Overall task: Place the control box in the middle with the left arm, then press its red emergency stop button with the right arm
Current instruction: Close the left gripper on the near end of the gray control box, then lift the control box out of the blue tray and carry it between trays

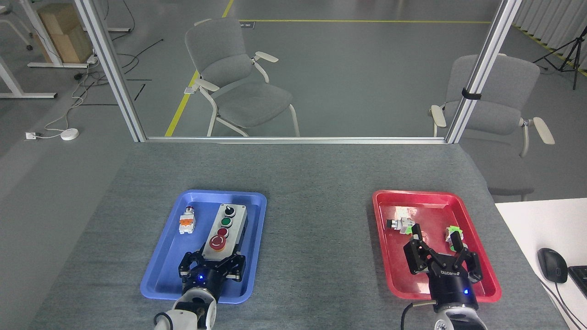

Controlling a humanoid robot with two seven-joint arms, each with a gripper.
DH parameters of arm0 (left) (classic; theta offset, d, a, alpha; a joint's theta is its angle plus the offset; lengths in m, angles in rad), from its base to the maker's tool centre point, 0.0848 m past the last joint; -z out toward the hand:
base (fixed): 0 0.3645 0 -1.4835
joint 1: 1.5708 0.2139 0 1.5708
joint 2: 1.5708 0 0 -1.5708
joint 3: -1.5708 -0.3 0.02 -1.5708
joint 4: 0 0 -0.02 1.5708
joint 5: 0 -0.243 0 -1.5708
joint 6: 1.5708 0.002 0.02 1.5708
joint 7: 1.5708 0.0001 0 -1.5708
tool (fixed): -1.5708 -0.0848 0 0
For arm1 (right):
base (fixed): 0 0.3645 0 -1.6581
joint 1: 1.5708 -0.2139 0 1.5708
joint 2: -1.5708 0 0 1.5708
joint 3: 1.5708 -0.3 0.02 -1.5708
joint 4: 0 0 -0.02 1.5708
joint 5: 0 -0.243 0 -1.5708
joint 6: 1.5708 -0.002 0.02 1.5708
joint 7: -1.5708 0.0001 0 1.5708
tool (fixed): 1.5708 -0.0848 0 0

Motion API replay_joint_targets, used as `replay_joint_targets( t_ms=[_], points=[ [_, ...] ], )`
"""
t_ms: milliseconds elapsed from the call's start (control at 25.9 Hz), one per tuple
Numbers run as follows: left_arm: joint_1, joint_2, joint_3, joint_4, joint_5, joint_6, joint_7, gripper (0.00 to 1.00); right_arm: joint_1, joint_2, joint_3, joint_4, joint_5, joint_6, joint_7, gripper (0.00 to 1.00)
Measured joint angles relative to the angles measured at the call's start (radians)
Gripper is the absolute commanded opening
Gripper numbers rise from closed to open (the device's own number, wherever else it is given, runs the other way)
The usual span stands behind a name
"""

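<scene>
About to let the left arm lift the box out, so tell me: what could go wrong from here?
The left gripper sits at the near end of the control box, close to the red stop button; a finger could bump it early. Held by one end, the long box may tip or catch the blue tray rim. The loose part beside it could get knocked.

one head view looks forward and down (from fairly high) over the table (321,174).
</scene>
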Motion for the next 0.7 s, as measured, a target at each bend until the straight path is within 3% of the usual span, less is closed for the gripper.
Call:
replay_joint_targets(
  t_ms=[193,502,696],
  points=[
    [0.007,0.005,0.006,-0.043,0.008,-0.041,-0.003,0.00,0.000,0.001,0.000,0.000,-0.001,-0.002,0.000,1.00],
    [0.096,0.047,0.024,-0.366,0.075,-0.170,0.005,0.00,0.001,0.001,0.001,0.000,-0.001,-0.005,-0.001,1.00],
    [0.110,0.016,-0.106,-0.431,0.077,-0.195,-0.001,0.00,0.001,0.001,0.001,0.000,0.000,-0.005,-0.004,1.00]
  ],
)
